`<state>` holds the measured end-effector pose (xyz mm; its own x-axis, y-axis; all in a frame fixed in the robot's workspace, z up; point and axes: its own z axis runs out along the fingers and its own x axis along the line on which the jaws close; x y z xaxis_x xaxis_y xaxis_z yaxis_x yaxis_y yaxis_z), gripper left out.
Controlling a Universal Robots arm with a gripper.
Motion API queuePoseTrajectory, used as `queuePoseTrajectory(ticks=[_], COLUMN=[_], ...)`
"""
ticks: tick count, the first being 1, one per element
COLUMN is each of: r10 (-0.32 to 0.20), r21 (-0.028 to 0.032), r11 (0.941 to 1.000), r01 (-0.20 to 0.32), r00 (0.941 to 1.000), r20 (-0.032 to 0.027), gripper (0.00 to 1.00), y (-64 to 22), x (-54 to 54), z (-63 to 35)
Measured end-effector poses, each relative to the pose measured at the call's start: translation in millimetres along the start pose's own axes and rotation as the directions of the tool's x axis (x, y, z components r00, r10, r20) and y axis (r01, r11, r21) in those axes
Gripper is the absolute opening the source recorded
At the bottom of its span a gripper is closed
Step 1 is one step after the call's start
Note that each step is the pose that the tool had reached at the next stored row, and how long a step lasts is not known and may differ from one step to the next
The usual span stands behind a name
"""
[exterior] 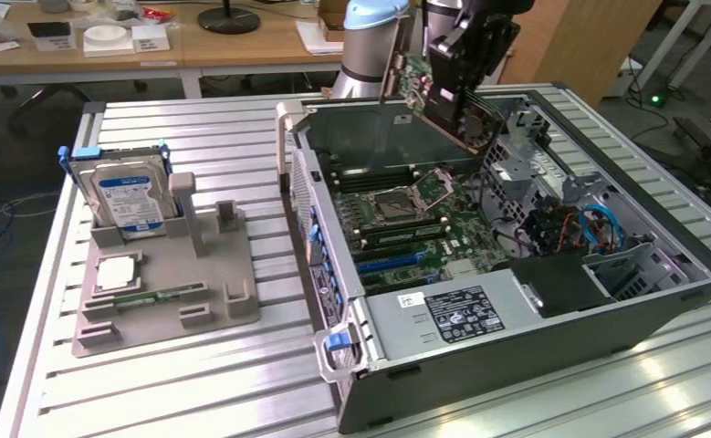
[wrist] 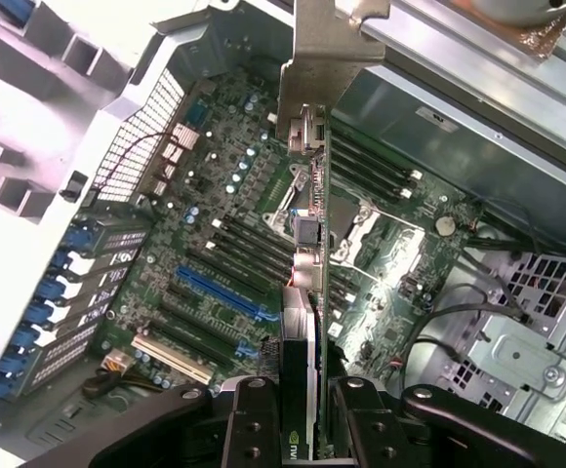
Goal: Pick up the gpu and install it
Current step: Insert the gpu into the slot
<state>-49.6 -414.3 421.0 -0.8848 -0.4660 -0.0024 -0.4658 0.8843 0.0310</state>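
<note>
Standing on the slatted metal counter (exterior: 184, 383) at the exterior view's left, a grey holder (exterior: 166, 319) carries a blue-labelled hard drive (exterior: 130, 203) upright in its rear slot. A square processor chip (exterior: 114, 272) lies flat in front of the drive, and a narrow green memory stick (exterior: 161, 297) lies just beside the chip.

Further toward the exterior view's right, an open computer case (exterior: 514, 365) lies on its side with its motherboard (exterior: 404, 228) facing up. A labelled power supply (exterior: 453, 315) sits at the near end of the case, and blue cables show near the drive bays at its right side.

Above the far end of the case, the gripper (exterior: 453, 82) is clenched on the gpu (exterior: 453, 105). The card hangs tilted in the air over the motherboard, clear of the board and touching no slot.

In the wrist view, the gpu (wrist: 307, 322) runs edge-on away from the gripper (wrist: 303, 419). The dark fingers (wrist: 254, 419) press it from both sides, and its silvery metal bracket (wrist: 327, 49) is at the far end. Below it lie the processor socket (wrist: 381, 244) and a long blue expansion slot (wrist: 220, 292).
</note>
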Motion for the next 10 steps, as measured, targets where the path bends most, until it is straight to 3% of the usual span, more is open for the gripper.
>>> queuePoseTrajectory(ticks=[10], r10=[-0.054], r21=[-0.0001], r11=[0.9985], r01=[0.054], r00=[0.9985], r20=[-0.0017], gripper=[0.27], y=[-0.1], x=[0.0], z=[0.1])
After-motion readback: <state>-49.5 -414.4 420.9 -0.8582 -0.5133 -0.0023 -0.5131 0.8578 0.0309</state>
